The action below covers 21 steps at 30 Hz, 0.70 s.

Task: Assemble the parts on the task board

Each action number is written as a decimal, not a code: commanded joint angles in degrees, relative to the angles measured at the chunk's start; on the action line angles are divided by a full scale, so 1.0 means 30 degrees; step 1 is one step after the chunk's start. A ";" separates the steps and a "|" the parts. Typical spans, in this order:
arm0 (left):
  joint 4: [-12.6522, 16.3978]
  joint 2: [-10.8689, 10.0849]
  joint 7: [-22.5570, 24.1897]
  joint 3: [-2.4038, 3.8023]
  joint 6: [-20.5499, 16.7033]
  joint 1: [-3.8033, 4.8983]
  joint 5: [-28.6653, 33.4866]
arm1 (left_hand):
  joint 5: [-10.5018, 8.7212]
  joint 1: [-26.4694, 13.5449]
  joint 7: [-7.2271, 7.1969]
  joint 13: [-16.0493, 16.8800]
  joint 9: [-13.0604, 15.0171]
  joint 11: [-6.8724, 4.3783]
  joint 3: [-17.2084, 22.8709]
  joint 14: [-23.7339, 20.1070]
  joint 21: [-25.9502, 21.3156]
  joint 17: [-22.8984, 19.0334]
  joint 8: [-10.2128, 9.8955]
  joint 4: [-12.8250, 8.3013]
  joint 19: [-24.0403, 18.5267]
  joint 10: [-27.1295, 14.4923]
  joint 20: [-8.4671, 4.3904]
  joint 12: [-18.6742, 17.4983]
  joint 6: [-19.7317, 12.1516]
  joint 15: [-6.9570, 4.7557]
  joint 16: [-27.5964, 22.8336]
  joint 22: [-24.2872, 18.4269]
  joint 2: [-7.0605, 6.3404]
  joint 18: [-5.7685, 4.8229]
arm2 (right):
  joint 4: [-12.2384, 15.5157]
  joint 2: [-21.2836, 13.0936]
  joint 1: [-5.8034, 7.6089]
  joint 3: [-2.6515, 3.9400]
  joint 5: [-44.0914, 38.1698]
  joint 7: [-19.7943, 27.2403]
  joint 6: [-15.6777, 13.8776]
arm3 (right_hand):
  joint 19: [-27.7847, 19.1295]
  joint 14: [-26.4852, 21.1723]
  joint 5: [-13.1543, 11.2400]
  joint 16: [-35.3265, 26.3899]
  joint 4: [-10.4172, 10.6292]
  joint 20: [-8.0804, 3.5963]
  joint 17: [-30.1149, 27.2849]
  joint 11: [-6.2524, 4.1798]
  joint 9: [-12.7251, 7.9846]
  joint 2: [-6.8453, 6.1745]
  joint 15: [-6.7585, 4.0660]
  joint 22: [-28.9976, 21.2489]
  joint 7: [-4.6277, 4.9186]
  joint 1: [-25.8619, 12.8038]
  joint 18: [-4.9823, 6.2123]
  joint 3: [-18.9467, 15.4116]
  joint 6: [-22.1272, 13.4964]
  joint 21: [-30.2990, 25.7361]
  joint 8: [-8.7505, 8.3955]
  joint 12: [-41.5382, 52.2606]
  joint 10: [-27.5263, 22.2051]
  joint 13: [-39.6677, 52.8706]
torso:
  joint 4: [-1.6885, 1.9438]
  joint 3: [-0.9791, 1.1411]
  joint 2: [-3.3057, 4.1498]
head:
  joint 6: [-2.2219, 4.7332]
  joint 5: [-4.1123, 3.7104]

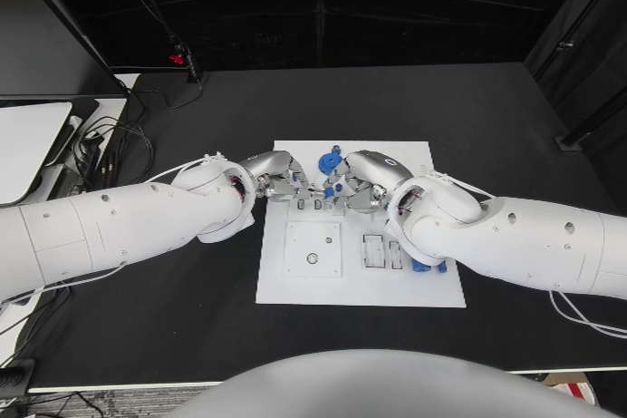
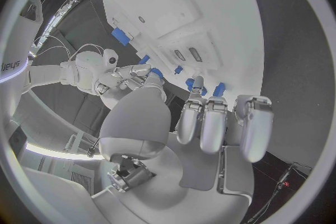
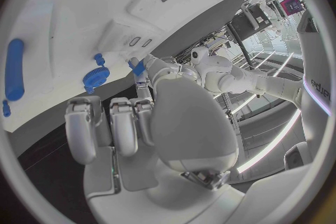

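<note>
Hands meeting fingertip to fingertip over the upper middle of the head view, above the far part of the task board (image 1: 294, 286). Left hand (image 1: 271, 175) reaching in from the left; right hand (image 1: 362, 176) from the right, the two nearly touching. Between their fingertips, a small blue part (image 1: 322, 189), seemingly pinched from both sides, though which hand really grips it cannot be told. From the left wrist, fingers (image 2: 212, 123) lying side by side, the outermost set apart, thumb meeting the other hand at a blue part (image 2: 155, 73). From the right wrist, fingers (image 3: 115, 123) likewise side by side, thumb tip at a blue part (image 3: 138, 68).

Just beyond the hands, toward the top of the head view, a blue gear-like part (image 1: 330, 160) lying on the board. Lower right of the board, more blue parts (image 1: 426, 266) beside two slotted recesses (image 1: 381, 251). Left of those, a raised square panel (image 1: 313, 248) with a round hole. Black table (image 1: 431, 101) all around.
</note>
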 commanded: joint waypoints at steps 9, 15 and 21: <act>-0.0047 0.0067 -0.0358 0.0001 0.0123 -0.0028 -0.0053 | 0.0119 0.0277 0.0014 0.5020 0.0026 -0.0109 0.0094 0.1977 0.0060 0.5030 -0.0071 0.0003 0.2058 0.2063 0.0016 0.0067 0.0023 -0.0137 0.0016 0.5032 0.0040 -0.0127 | 0.0148 0.0032 0.0036 0.0021 -0.0142 0.0073 -0.0170 | 0.1985 0.1950 -0.0011 0.0047 -0.0041 -0.0113 0.5024 -0.0105 0.0093 0.0142 -0.0116 0.5032 -0.0286 -0.0092 -0.0140 0.0048 0.0364 0.0065 0.0053 0.0048 0.1989 0.5027 | 0.0006 -0.0010 0.0002 | 0.0000 -0.0024; -0.0085 0.0111 -0.0426 0.0001 0.0166 -0.0035 -0.0053 | 0.0133 0.0296 0.0014 0.5020 0.0027 -0.0109 0.0101 0.1977 0.0060 0.5030 -0.0071 0.0014 0.2058 0.2063 0.0015 0.0067 0.0022 -0.0137 0.0016 0.5032 0.0072 -0.0127 | 0.0172 0.0043 0.0036 0.0021 -0.0143 0.0055 -0.0178 | 0.1985 0.1950 -0.0011 0.0047 -0.0041 -0.0113 0.5024 -0.0105 0.0093 0.0142 -0.0116 0.5032 -0.0286 -0.0092 -0.0140 0.0048 0.0364 0.0065 0.0053 0.0048 0.1989 0.5027 | -0.0002 -0.0012 0.0008 | -0.0033 -0.0026; -0.0159 0.0216 -0.0638 0.0001 0.0381 -0.0038 -0.0053 | 0.0167 0.0376 0.0015 0.5020 0.0026 -0.0108 0.0117 0.1977 0.0060 0.5030 -0.0080 0.0009 0.2058 0.2063 0.0015 0.0067 0.0007 -0.0138 0.0016 0.5032 0.0117 -0.0127 | 0.0175 0.0072 0.0036 0.0021 -0.0158 0.0047 -0.0221 | 0.1985 0.1950 -0.0011 0.0047 -0.0041 -0.0113 0.5024 -0.0105 0.0093 0.0142 -0.0116 0.5032 -0.0286 -0.0092 -0.0140 0.0048 0.0364 0.0065 0.0053 0.0048 0.1989 0.5027 | 0.0020 -0.0007 -0.0002 | -0.0046 -0.0029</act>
